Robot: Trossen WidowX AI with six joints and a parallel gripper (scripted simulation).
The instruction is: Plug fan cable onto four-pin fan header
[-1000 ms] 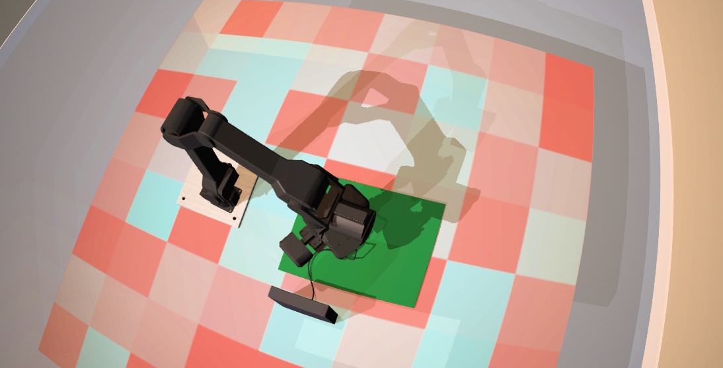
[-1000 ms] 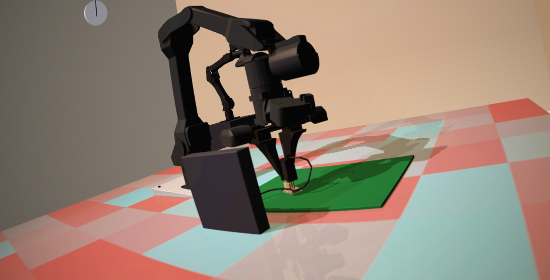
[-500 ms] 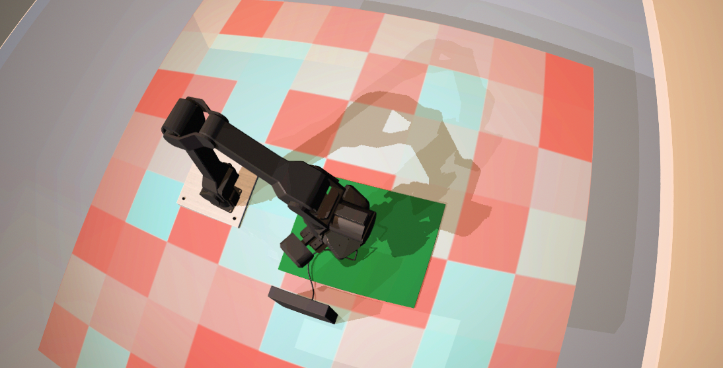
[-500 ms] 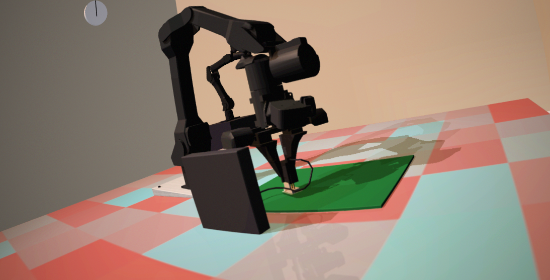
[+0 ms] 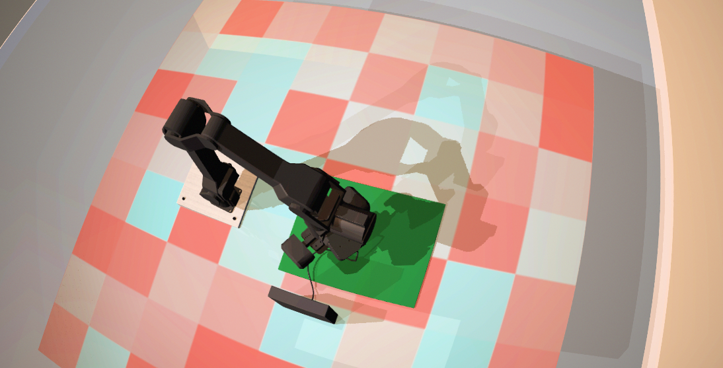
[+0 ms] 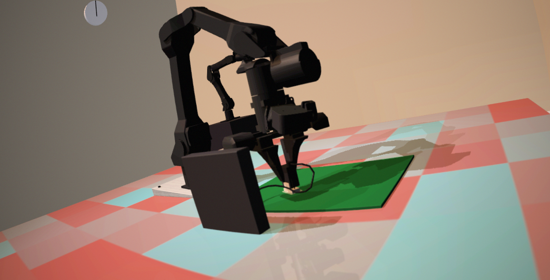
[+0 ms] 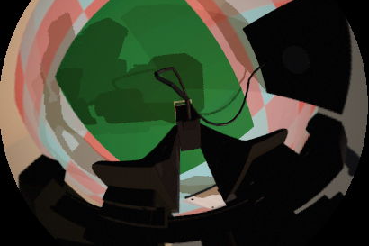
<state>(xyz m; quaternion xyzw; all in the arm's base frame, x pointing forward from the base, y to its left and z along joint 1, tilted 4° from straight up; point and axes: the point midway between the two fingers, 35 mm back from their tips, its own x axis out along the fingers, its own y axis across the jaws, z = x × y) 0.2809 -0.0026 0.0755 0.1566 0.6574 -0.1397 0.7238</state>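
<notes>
The jaws (image 6: 289, 180) are clenched on the fan's plug (image 7: 184, 126), a small dark block pinched between the two tapering fingers (image 6: 274, 158), which point almost straight down at the board (image 6: 357, 185). In the exterior view the plug's lower end meets the pale four-pin fan header (image 6: 289, 190), which stands on the near left part of the green board; whether the plug is fully seated cannot be told from these views. In the wrist view the plug sits at the fingertips with a small light-edged square just beyond it, over the green surface. The thin black cable (image 6: 307, 174) rises from the plug, loops out to the side above the board and then trails across it toward the fan (image 6: 224, 191), a dark flat box standing upright and slightly tilted on the checked table (image 6: 442, 231), just off the board's near edge. From above, the arm (image 5: 252, 155) reaches from its pale base plate (image 5: 194, 201) out over the board's left end, its wrist hiding the plug and header, and the cable runs down to the fan (image 5: 302, 303), seen there edge-on.
</notes>
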